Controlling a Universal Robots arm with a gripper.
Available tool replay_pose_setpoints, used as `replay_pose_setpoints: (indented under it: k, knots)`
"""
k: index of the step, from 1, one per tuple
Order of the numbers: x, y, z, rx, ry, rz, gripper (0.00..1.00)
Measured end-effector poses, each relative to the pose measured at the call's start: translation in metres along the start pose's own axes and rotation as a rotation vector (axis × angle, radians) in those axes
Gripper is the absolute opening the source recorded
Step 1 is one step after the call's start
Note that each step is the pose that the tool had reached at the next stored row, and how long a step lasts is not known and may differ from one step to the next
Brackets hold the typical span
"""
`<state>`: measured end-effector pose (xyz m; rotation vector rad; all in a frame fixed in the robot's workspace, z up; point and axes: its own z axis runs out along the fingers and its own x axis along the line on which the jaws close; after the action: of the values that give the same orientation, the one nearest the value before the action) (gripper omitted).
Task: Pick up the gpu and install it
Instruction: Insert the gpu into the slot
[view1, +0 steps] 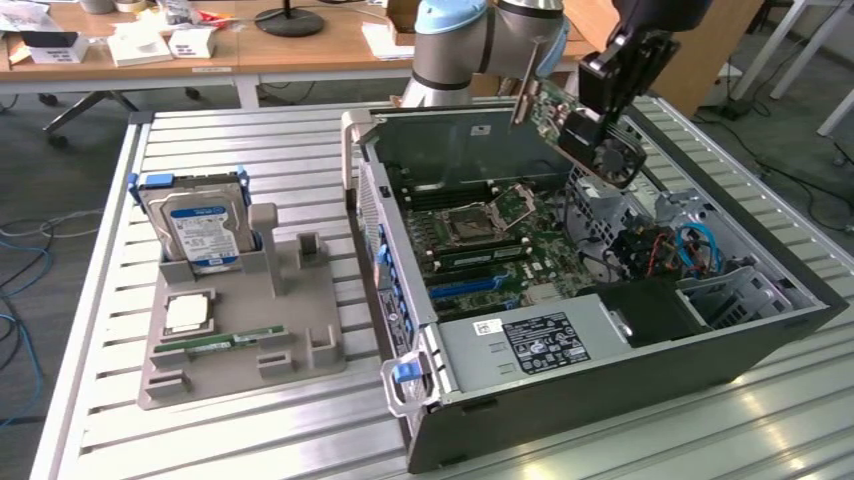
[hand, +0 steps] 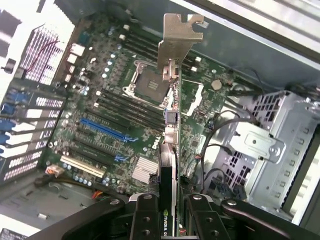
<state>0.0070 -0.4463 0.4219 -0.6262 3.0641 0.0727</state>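
Note:
The gpu (view1: 577, 128), a dark card with a round fan and a silver bracket (view1: 526, 82) at one end, hangs tilted in the air above the back of the open computer case (view1: 561, 300). My gripper (view1: 603, 98) is shut on it from above. In the wrist view the gpu (hand: 170, 130) runs edge-on between my fingers (hand: 145, 212), its silver bracket (hand: 176, 42) pointing away over the green motherboard (hand: 115, 115). The blue expansion slot (hand: 102, 129) on the board lies well below the card.
A grey holder (view1: 240, 320) on the slatted table at the exterior view's left carries a silver hard drive (view1: 200, 225), a processor chip (view1: 187, 315) and a green memory stick (view1: 220, 342). Inside the case sit the power supply (view1: 534, 340) and drive cage (view1: 734, 295).

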Motion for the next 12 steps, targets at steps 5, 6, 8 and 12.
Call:
replay_pose_setpoints:
  k: [5, 6, 8, 12]
  knots:
    - [0.0000, 0.0000, 0.0003, -0.0020, 0.0039, -0.091, 0.26]
    - [0.0000, 0.0000, 0.0003, -0.0024, 0.0047, -0.109, 0.26]
    - [0.0000, 0.0000, 0.0004, -0.0032, 0.0062, -0.145, 0.26]
    - [0.0000, 0.0000, 0.0006, -0.0049, 0.0093, -0.218, 0.26]
